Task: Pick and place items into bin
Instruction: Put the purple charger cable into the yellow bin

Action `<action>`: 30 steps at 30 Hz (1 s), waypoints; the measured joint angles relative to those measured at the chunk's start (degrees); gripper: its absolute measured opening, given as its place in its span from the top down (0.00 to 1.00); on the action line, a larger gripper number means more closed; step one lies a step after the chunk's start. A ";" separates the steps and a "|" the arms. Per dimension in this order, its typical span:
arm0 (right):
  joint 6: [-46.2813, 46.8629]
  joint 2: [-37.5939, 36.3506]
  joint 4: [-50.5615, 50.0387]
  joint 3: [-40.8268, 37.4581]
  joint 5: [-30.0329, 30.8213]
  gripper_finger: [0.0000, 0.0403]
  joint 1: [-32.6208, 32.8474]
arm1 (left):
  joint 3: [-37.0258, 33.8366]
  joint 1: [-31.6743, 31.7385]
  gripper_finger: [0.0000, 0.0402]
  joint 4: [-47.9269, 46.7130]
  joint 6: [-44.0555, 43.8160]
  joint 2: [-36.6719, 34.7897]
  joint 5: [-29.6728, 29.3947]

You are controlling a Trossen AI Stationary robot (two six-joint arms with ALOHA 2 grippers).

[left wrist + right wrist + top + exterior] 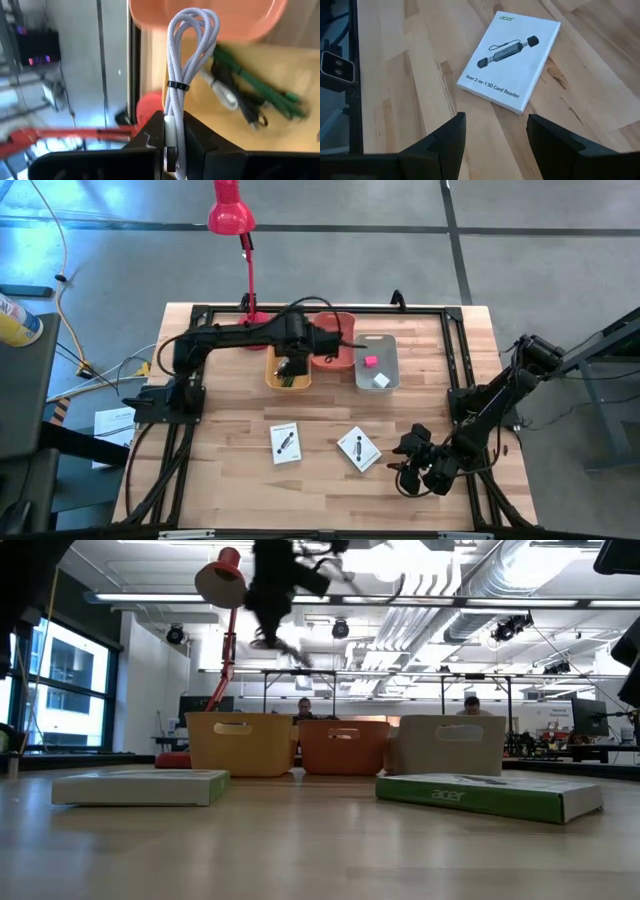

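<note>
Gripping a coiled white cable (187,65) between closed fingers, the left end effector (172,145) hangs over the yellow bin (272,377) at the counter's far edge, while the right end effector (495,131) waits wide near a white card-reader box (512,57).

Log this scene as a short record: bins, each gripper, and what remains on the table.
bins: yellow bin, orange bin, grey bin, in a row
left gripper: above the yellow bin, shut on a coiled white cable
right gripper: open, near one white box
on table: two white boxes
</note>
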 joint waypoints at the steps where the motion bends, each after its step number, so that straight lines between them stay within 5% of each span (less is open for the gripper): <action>1: -0.02 0.00 -0.01 0.00 0.02 0.51 0.00 | -3.12 0.01 0.96 0.60 -1.55 -1.22 -0.16; 14: -1.08 -0.02 -0.74 0.02 1.23 0.51 -0.45 | -38.23 3.25 0.94 24.46 -18.84 -16.30 10.63; 30: -1.22 -0.01 -0.73 0.02 2.77 0.51 -2.28 | -40.97 8.09 0.95 36.55 -25.79 -19.31 15.68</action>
